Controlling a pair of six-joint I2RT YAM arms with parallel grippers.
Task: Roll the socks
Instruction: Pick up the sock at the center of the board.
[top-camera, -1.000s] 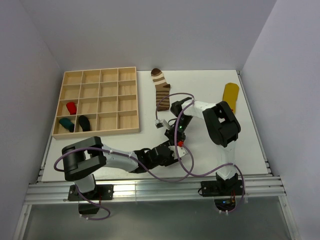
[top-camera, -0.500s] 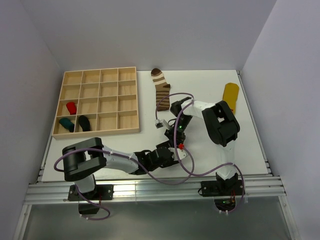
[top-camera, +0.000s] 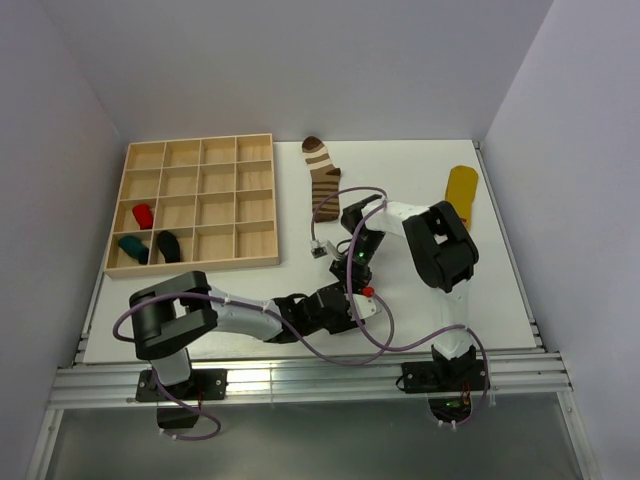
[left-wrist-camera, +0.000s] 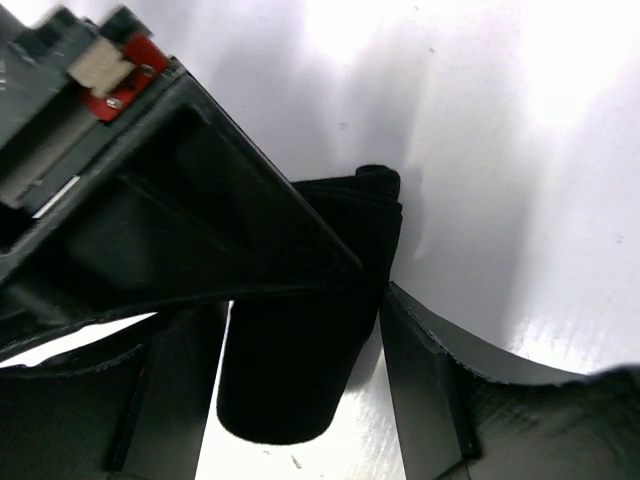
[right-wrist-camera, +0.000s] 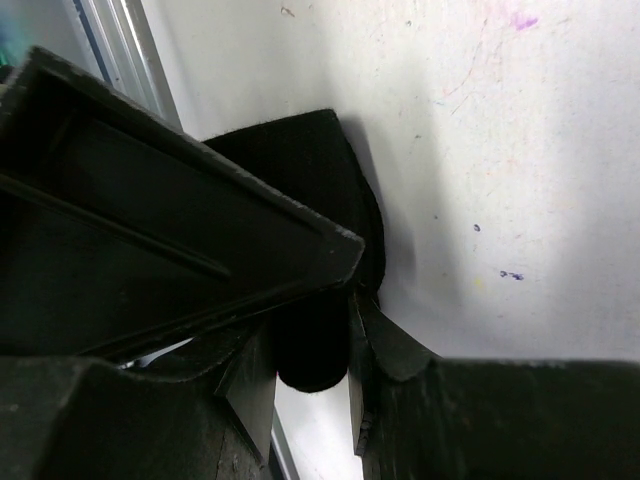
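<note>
On a white table (top-camera: 400, 170), two robot arms meet at the near centre over a single black sock (left-wrist-camera: 290, 390). It lies on the bare tabletop close to the front edge, well apart from the wooden tray (top-camera: 190, 266) at the left. One end of it looks rolled into a thick cylinder, while a flat band of fabric trails beyond.

The tray holds a red roll (top-camera: 143, 215), a teal roll (top-camera: 131, 245) and a black roll (top-camera: 169, 245) in its lower-left compartments. A striped sock (top-camera: 322, 182) lies flat toward the back of the table and a yellow sock (top-camera: 461, 193) lies flat toward the right edge, both untouched.

The right gripper (right-wrist-camera: 310, 345) is clamped on the end of the black sock. The left gripper (left-wrist-camera: 300, 310) straddles the roll with its jaws spread wide, and table shows between the fabric and one finger.

The step in hand appears to be finishing this roll. The left arm seems positioned for a fresh hold while the right pins the bundle. The next move likely calls for the left jaws to close squarely around the cylinder before the right lets go, or the soft fabric may spring loose.
</note>
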